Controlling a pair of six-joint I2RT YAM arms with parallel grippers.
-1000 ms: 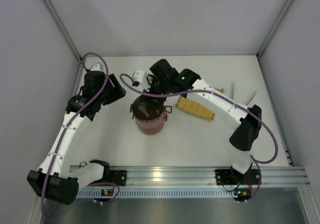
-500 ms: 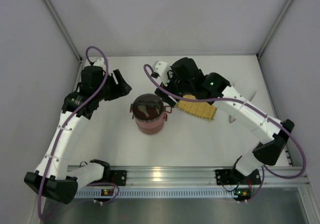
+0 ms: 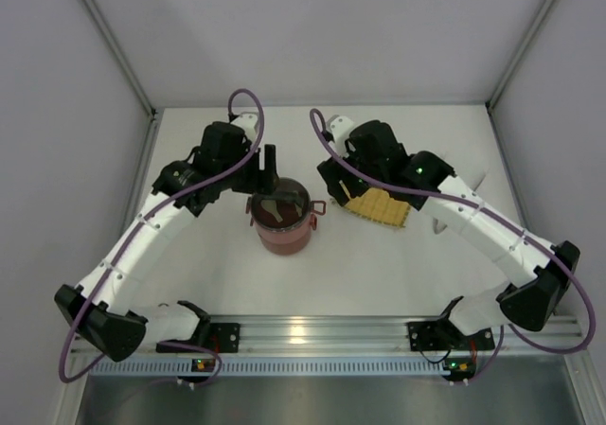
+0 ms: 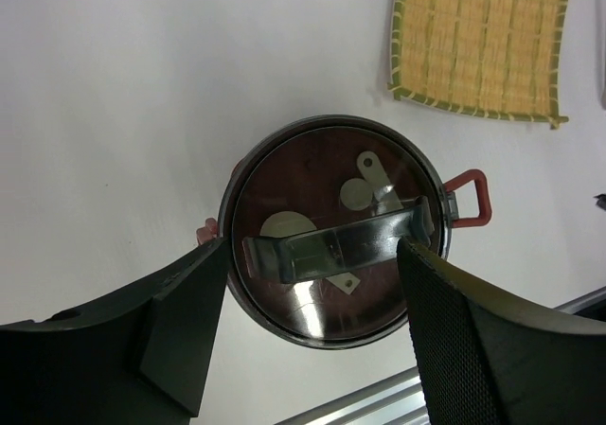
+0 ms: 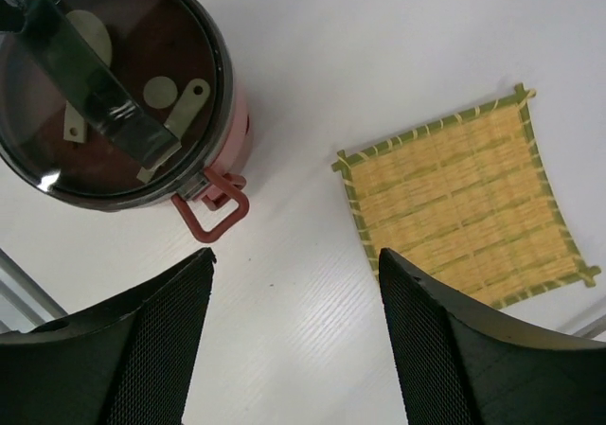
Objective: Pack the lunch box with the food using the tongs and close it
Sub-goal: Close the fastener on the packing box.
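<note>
One lunch box (lidded) sits below the left end effector.

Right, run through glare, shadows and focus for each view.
Top external: bright glare spot on the aluminium rail, otherwise even light with only soft shadows. Left wrist: small highlights on the lunch box lid, and the left fingers are nearly black with little detail. Right wrist: the mat is sharp, and there is a glint at the lid's near rim.
</note>
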